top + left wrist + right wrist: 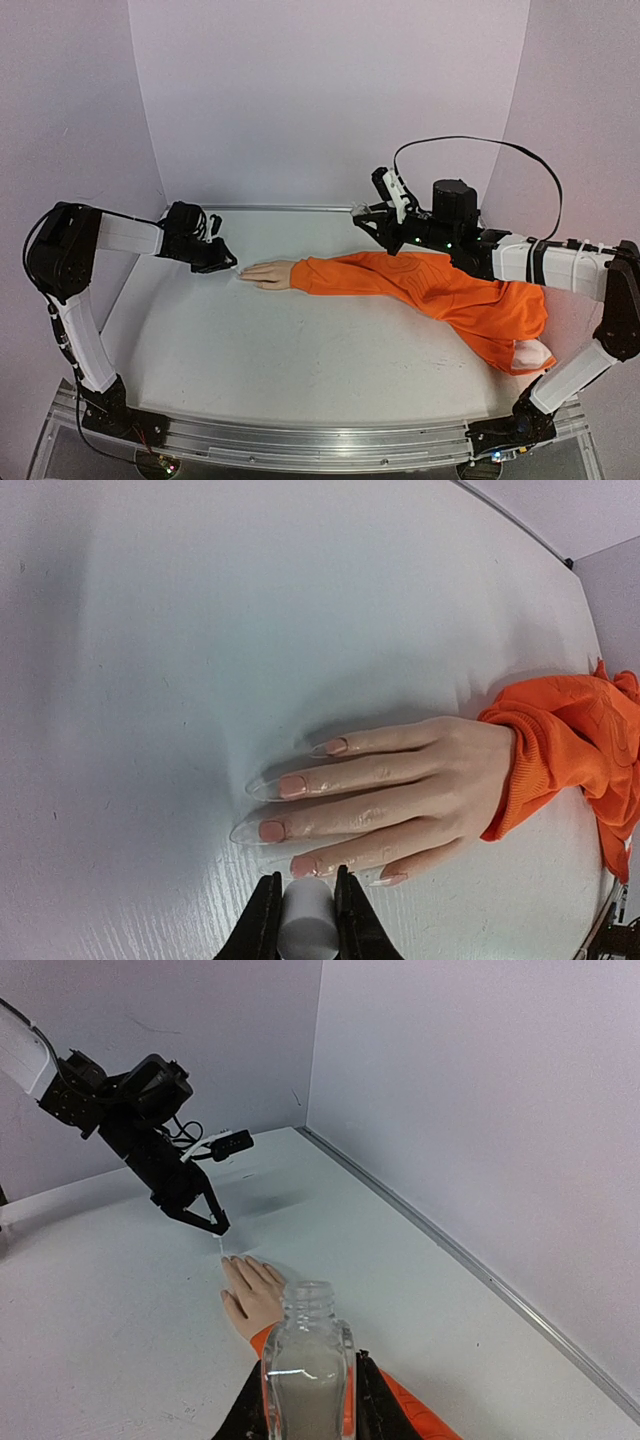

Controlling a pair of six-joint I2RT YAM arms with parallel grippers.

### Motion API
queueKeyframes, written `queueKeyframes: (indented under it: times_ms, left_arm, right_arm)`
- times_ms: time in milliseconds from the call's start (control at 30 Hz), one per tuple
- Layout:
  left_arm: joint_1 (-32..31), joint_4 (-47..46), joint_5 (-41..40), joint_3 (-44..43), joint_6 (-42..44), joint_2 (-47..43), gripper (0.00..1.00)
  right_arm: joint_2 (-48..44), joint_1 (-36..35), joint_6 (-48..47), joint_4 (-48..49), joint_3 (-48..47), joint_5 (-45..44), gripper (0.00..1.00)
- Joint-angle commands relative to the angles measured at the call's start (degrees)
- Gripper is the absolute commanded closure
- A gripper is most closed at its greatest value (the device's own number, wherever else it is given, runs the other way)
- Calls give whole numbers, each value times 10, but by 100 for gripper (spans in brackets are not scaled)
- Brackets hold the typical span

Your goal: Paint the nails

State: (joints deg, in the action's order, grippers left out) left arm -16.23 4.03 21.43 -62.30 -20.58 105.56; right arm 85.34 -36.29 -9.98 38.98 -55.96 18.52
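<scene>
The nails (292, 786), on the hand (420, 780) lying flat on the table (150, 630), are being judged hard, slick and needing only light touches, while a white cap (305, 925) is being pinched by the left gripper (305, 882) beside them and an open bottle (305, 1355) by the right gripper (306, 1400).

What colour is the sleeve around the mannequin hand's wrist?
Orange sleeve; clearest in the left wrist view.

Left arm (120, 236) is stretched out low. The left pincer (302, 882) points down just beside the mannequin hand (400, 790), at its fingertips, with jaws clamped on a small white cylinder (305, 925). Right arm (545, 262) extends from the hand's sleeve side. The right pincer (306, 1405) sits well back from the hand, pinching a clear bottle (305, 1350) upright.
</scene>
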Motion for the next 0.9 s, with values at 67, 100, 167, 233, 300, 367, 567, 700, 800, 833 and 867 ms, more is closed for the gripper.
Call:
queueKeyframes:
  times_ms: [67, 100, 167, 233, 300, 367, 567, 700, 800, 833, 867]
  left_arm:
    - [-1, -11, 4, -27, 5, 12, 100]
    - [-1, -11, 4, -28, 5, 13, 100]
    - [-1, -11, 2, -29, 5, 14, 100]
    - [-1, -11, -1, -30, 6, 15, 100]
    - [-1, -10, -2, -32, 7, 17, 100]
    - [-1, -11, -5, -30, 7, 18, 100]
    - [1, -10, -29, -27, 9, 17, 100]
    - [7, -8, -42, -21, 10, 8, 100]
    - [7, -6, -41, -21, 11, 4, 100]
    - [7, -5, -41, -20, 11, 2, 100]
    - [7, -4, -42, -21, 12, -1, 100]
  right_arm:
    - [-9, 3, 7, 40, -10, 7, 100]
    - [-9, 3, 7, 40, -10, 7, 100]
    - [-8, 2, 7, 40, -10, 7, 100]
    - [-8, 3, 7, 40, -10, 7, 100]
    - [-8, 3, 7, 40, -10, 7, 100]
    - [-8, 3, 7, 40, -10, 6, 100]
    - [-8, 3, 7, 40, -10, 6, 100]
    - [-9, 3, 8, 40, -10, 6, 100]
    - [-9, 2, 8, 40, -10, 7, 100]
    - [-9, 3, 8, 40, -11, 7, 100]
    - [-9, 3, 8, 40, -10, 7, 100]
